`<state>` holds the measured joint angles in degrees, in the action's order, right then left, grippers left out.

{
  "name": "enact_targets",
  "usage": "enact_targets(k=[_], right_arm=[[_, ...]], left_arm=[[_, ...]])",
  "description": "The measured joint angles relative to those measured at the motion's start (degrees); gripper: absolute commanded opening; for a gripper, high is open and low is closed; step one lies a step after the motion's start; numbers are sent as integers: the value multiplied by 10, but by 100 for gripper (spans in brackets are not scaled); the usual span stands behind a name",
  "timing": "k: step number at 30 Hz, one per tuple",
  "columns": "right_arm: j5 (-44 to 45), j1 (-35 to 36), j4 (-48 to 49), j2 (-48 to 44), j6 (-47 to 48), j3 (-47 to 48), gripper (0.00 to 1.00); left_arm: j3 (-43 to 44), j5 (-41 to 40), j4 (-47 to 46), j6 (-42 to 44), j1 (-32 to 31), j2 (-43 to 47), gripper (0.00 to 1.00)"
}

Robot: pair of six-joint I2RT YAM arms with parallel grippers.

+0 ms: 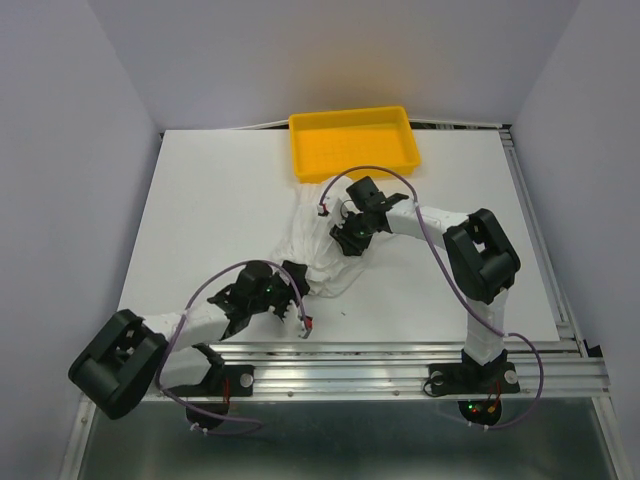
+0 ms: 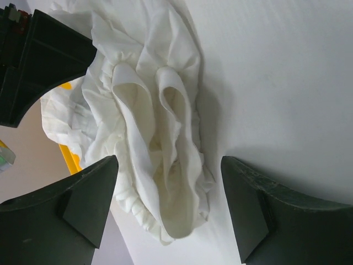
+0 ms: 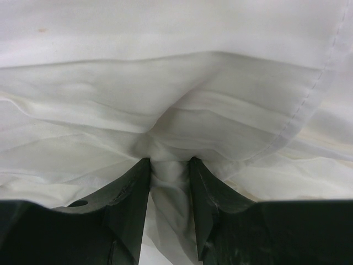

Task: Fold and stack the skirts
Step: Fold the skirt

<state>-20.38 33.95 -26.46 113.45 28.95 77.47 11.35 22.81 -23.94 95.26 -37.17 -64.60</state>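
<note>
A crumpled white skirt (image 1: 318,250) lies on the white table between my two grippers, just in front of the yellow tray (image 1: 355,145). My left gripper (image 1: 292,280) is at the skirt's near end. In the left wrist view it stands open (image 2: 168,165), with the folded, pleated skirt (image 2: 149,121) lying loose between its wide-apart fingers (image 2: 91,190). My right gripper (image 1: 350,235) is at the middle of the skirt's right side. The right wrist view shows it shut (image 3: 169,163) on a pinched fold of the skirt (image 3: 176,99), which fills that view.
The yellow tray stands at the table's far edge, and a strip of it (image 2: 69,157) shows behind the skirt. A black part of the right arm (image 2: 41,61) sits close at the upper left of the left wrist view. White walls enclose the table.
</note>
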Motion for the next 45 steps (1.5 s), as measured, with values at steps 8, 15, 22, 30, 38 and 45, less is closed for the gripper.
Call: enact_targets(k=[8, 15, 22, 30, 38, 45], right_arm=[[-4, 0, -1, 1, 12, 0, 39], [-6, 0, 0, 1, 7, 0, 46], [3, 1, -34, -2, -59, 30, 67], [-6, -90, -55, 4, -142, 190, 73], [-38, -123, -55, 113, -179, 263, 71], [-123, -85, -61, 167, -192, 255, 67]], left_arm=[[78, -12, -45, -43, 0, -120, 73], [77, -12, 3, -20, -4, -101, 38], [116, -28, 186, -17, -20, -16, 5], [207, -18, 401, -60, -36, 22, 0], [299, 10, 580, -117, -54, 25, 0], [395, 36, 683, -161, -56, -4, 0]])
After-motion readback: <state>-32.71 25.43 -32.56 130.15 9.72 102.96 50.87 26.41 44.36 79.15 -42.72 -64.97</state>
